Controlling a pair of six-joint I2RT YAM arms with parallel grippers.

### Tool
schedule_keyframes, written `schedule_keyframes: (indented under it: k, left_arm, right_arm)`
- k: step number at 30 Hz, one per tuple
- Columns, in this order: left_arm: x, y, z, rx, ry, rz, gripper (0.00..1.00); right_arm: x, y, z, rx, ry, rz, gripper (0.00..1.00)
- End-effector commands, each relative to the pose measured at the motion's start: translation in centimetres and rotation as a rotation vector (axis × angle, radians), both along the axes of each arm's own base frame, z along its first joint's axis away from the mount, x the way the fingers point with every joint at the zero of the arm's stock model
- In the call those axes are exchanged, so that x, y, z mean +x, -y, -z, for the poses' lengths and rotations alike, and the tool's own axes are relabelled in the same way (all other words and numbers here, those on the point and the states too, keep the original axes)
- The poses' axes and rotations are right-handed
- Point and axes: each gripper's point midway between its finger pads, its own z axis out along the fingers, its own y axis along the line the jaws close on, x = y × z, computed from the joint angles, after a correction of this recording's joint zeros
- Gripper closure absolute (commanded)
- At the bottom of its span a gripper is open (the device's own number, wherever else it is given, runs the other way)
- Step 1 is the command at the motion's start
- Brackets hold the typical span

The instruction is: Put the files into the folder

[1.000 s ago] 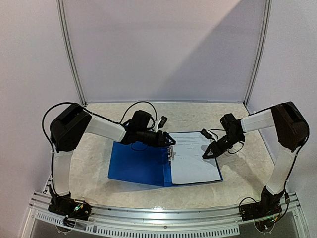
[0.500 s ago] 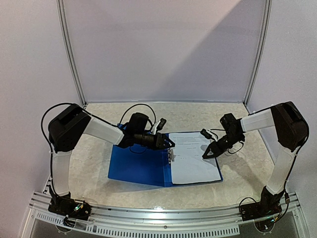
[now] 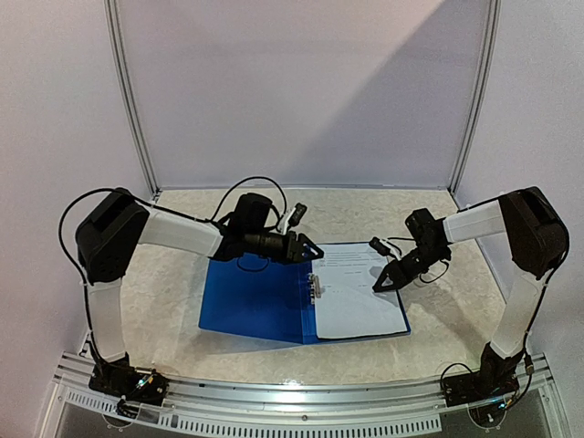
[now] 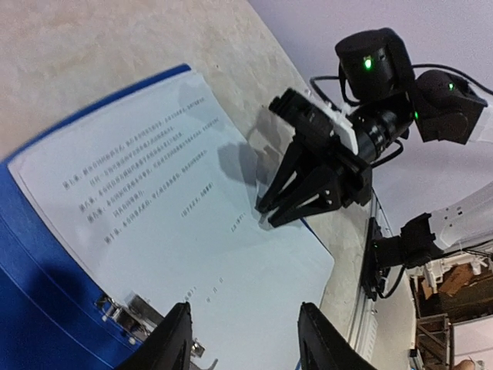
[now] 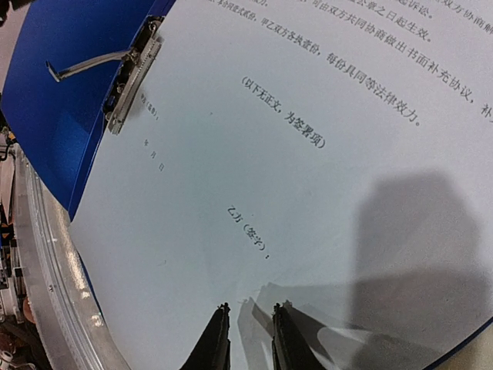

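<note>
The blue folder (image 3: 251,301) lies open on the table, its metal clip (image 3: 316,287) at the spine. The files (image 3: 356,292), white printed sheets, lie flat on its right half. My left gripper (image 3: 315,251) is open and empty, hovering above the folder's far edge near the spine; in the left wrist view (image 4: 243,308) its jaws stand wide over the files (image 4: 154,193) and clip (image 4: 127,312). My right gripper (image 3: 379,285) has its jaws nearly together, tips down on the sheets near their right edge; the right wrist view (image 5: 250,308) shows the tips touching the files (image 5: 308,154).
White walls with metal posts (image 3: 132,100) close in the back and sides. An aluminium rail (image 3: 292,401) runs along the near edge. The right arm's wrist camera and cables (image 3: 424,228) hang just right of the sheets.
My left gripper has lifted and drawn back a little from the clip, and the left arm's elbow has swung left. The right gripper, sheets and folder have not moved.
</note>
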Motion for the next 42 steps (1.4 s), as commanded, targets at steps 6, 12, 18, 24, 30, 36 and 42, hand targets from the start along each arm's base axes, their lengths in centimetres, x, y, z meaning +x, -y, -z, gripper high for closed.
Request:
schedule_keyframes:
  k: [6, 12, 18, 24, 30, 36, 42]
  left_arm:
    - [6.0, 1.9, 0.6, 0.232, 0.091, -0.014, 0.54]
    - [6.9, 3.2, 3.8, 0.254, 0.049, 0.014, 0.54]
    - [7.6, 3.5, 6.8, 0.298, 0.008, 0.012, 0.54]
    - [6.5, 2.7, 9.6, 0.326, -0.040, 0.028, 0.54]
    - [6.1, 1.3, 11.9, 0.388, -0.072, -0.007, 0.54]
    - [6.8, 0.6, 12.3, 0.408, -0.058, -0.032, 0.55]
    - [7.8, 0.4, 11.3, 0.393, -0.031, -0.048, 0.55]
  right_arm:
    - [-1.6, 1.8, 2.3, -0.126, -0.037, 0.003, 0.80]
    - [-1.7, 1.8, 2.2, -0.125, -0.032, -0.003, 0.79]
    - [-1.6, 1.8, 1.8, -0.123, -0.017, -0.006, 0.79]
    - [-1.0, 2.0, 1.2, -0.140, 0.035, -0.011, 0.78]
    - [1.6, 2.3, -2.1, -0.186, 0.157, -0.035, 0.74]
    - [4.7, -0.5, -8.6, -0.094, 0.295, -0.073, 0.67]
    - [3.6, -3.2, -7.8, -0.102, 0.298, -0.169, 0.66]
